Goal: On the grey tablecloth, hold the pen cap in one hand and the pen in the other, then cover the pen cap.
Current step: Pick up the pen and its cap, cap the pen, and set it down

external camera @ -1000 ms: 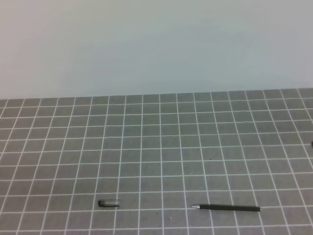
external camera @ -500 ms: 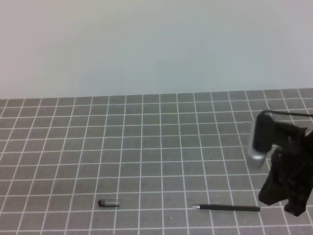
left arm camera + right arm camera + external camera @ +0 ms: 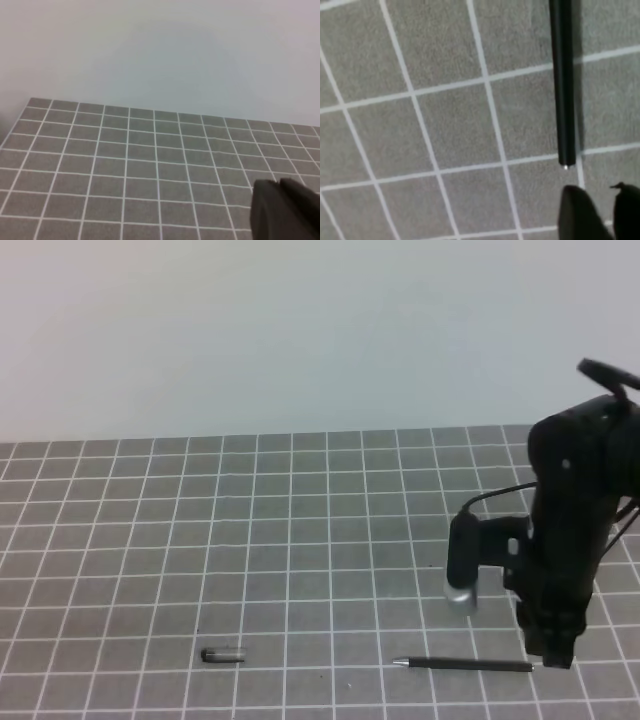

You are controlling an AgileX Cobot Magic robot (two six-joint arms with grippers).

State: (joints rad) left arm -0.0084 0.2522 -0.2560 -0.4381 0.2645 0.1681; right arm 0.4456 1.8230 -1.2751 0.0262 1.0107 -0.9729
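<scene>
The pen (image 3: 465,665) lies flat on the grey tablecloth (image 3: 300,540) near the front edge, silvery tip pointing left. The pen cap (image 3: 222,655) lies on the cloth to its left, several squares away. My right gripper (image 3: 553,658) hangs just above the pen's blunt right end. In the right wrist view its two fingertips (image 3: 577,212) stand a narrow gap apart just past the end of the pen (image 3: 562,85), with nothing between them. My left gripper (image 3: 282,202) shows only in the left wrist view, as dark fingers pressed together over bare cloth, holding nothing.
A pale wall rises behind the far edge of the cloth (image 3: 300,437). The right arm's dark body (image 3: 575,510) and its silver wrist camera (image 3: 462,570) stand over the right side of the cloth.
The right arm has come in from the right edge and swung left and down to the pen's blunt end. Pen and cap have not moved.
</scene>
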